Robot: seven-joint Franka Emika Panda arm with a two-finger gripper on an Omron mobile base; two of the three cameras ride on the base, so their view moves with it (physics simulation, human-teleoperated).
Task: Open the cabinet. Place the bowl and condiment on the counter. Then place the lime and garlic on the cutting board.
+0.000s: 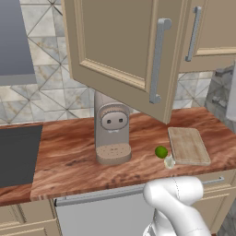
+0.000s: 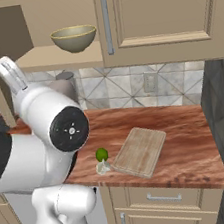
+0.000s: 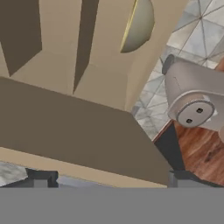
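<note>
- Cabinet [image 1: 124,50] door swung wide open; bowl [image 2: 74,38] on the shelf inside, at 12 o'clock of the lime [image 2: 102,154].
- Gripper [image 3: 109,181] with jaws spread wide apart, nothing between them, aimed at the inner face of the open door, with the bowl at 1 o'clock in the hand view.
- Condiment not discernible in the cabinet.
- Approach the bowl rim level — one finger inside, one outside — then close.
- Lift clear of the shelf edge before retracting; avoid the open door.
- Set down on free counter [image 1: 69,161], away from the coffee machine [image 1: 112,129].
- Lime and garlic [image 1: 169,162] just beside the cutting board [image 1: 188,145], at its 8 o'clock — leave undisturbed for now.
</note>
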